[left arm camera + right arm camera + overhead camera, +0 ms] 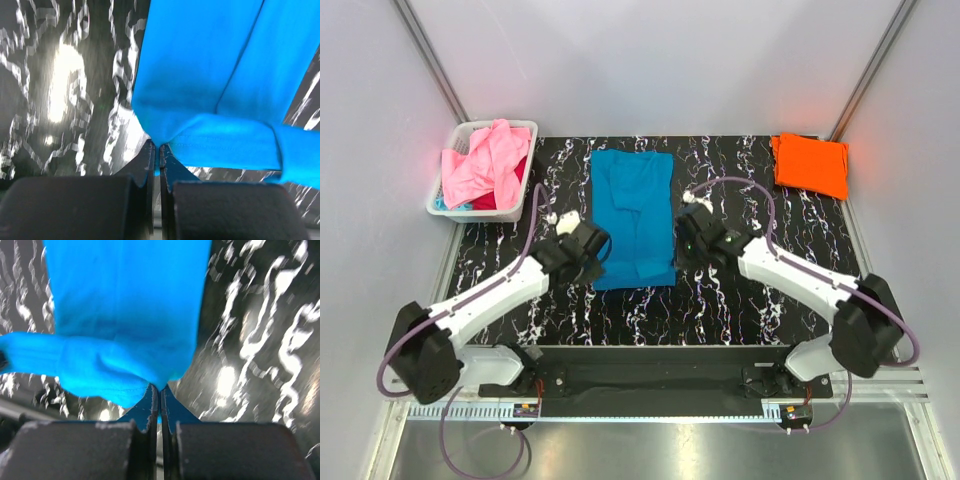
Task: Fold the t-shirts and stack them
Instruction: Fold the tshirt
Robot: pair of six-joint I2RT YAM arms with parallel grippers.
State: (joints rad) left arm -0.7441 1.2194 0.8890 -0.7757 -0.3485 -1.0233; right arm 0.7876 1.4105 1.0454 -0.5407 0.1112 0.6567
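Between left tool point(593, 245) and right tool point(688, 240), on the desk point(740, 310): teal-blue t-shirt point(633, 215), folded into a long strip. Gripped at both side edges, one per tool, jaws pressed tight on cloth. Far beyond the right tool, folded orange t-shirt point(810, 165).

I see bare marbled surface point(720, 310) either side of the teal-blue t-shirt point(632, 200); the white basket point(470, 214) (far left corner) and folded orange t-shirt point(810, 165) crowd the far corners.
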